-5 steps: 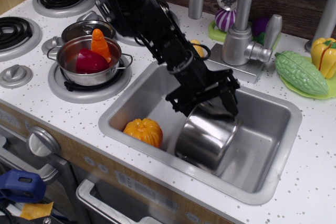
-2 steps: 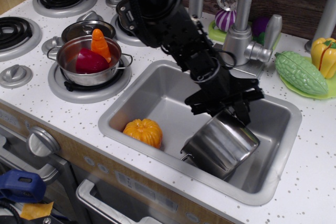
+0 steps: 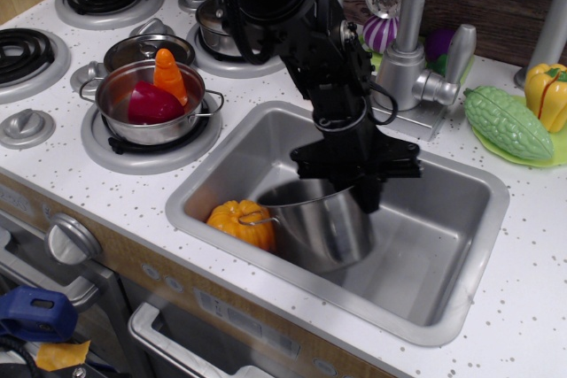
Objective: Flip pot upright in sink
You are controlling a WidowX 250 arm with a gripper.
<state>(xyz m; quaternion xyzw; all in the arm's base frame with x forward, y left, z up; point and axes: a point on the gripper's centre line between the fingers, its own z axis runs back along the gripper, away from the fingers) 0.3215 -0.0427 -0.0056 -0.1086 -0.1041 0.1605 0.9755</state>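
Note:
The pot [image 3: 323, 227] is tall, shiny steel and leans left, mouth up, in the left middle of the sink [image 3: 443, 254]. One wire loop handle points left toward the pumpkin. My gripper [image 3: 366, 190] comes down from above on a black arm. It is shut on the far right part of the pot's rim, one finger inside and one outside. The pot's base looks close to the sink floor; contact is hidden by its own wall.
An orange toy pumpkin [image 3: 241, 223] lies in the sink's front left corner, next to the pot. A shallower steel pot with red and orange vegetables [image 3: 151, 99] sits on the stove at left. The faucet [image 3: 403, 59] stands behind the sink. A green gourd [image 3: 508, 123] lies at right.
The pot has swung from lying tilted on its side, bottom toward the camera, to nearly upright, still tilted. It has also shifted left in the sink, with my gripper on its rim.

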